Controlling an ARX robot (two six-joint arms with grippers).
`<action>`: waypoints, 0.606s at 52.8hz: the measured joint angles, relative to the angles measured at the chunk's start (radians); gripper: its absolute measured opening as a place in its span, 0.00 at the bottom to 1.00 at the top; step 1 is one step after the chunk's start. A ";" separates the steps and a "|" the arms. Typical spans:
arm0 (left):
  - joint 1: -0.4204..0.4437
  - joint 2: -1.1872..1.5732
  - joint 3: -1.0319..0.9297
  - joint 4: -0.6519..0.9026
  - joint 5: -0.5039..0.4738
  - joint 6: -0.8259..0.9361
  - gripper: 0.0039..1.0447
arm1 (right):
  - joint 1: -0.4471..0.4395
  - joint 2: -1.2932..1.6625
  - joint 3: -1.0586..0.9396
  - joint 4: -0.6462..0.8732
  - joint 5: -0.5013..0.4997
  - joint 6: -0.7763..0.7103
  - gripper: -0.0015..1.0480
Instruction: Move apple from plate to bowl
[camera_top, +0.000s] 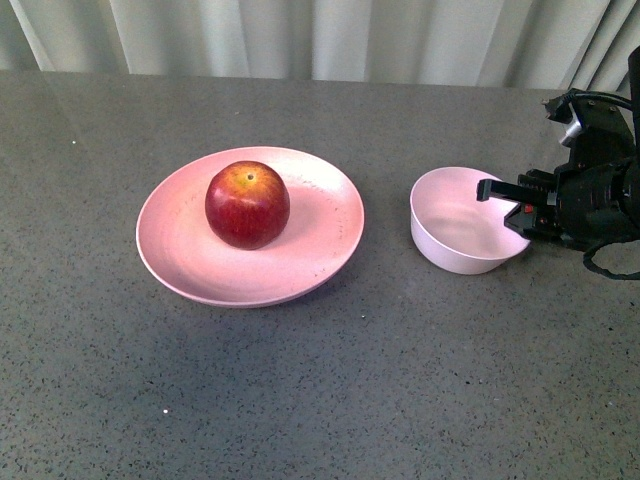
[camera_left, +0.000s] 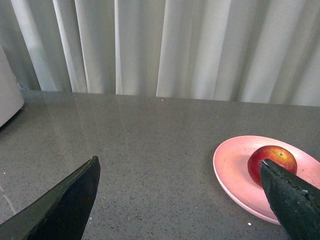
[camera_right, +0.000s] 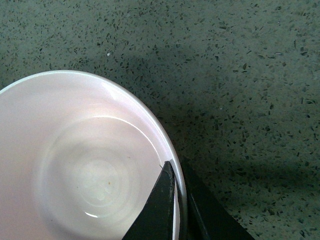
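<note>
Firstly, nearest to us, we see the speckled grey table (camera_top: 320, 400) filling the lower part of the front view. A little further back, left of centre, sits the wide pink plate (camera_top: 190, 270). The apple (camera_top: 247, 203) rests on it near the middle, a touch toward the far rim, with its stem dimple up and the yellow-orange patch showing. So the apple is on the plate, well apart from the bowl. At about the same depth, right of centre, stands the small pale bowl (camera_top: 450, 250). It is upright, its inside bare, with a strip of table between it and the plate.

From the right edge of the frame the black right arm (camera_top: 600, 190) reaches to the bowl's right side. The right jaws are narrow and pinch the bowl's rim. In the right wrist view we see their two dark fingers (camera_right: 162, 205), one inside the bowl (camera_right: 75, 150) and the other just outside, with the thin wall between them.

In the left wrist view the left jaws stand wide over the table (camera_left: 165, 145), their two dark fingers (camera_left: 65, 200) far apart with mostly grey surface between. Beyond one of them we see the plate (camera_left: 230, 170) and the apple (camera_left: 272, 157). Farthest back, pale curtains (camera_top: 320, 40) hang behind the table's far edge.
</note>
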 joint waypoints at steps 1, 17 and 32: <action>0.000 0.000 0.000 0.000 0.000 0.000 0.92 | 0.004 0.003 0.005 -0.003 0.002 0.003 0.02; 0.000 0.000 0.000 0.000 0.000 0.000 0.92 | 0.018 0.016 0.018 0.001 0.011 0.015 0.06; 0.000 0.000 0.000 0.000 0.000 0.000 0.92 | -0.007 -0.030 -0.032 0.072 -0.032 0.021 0.54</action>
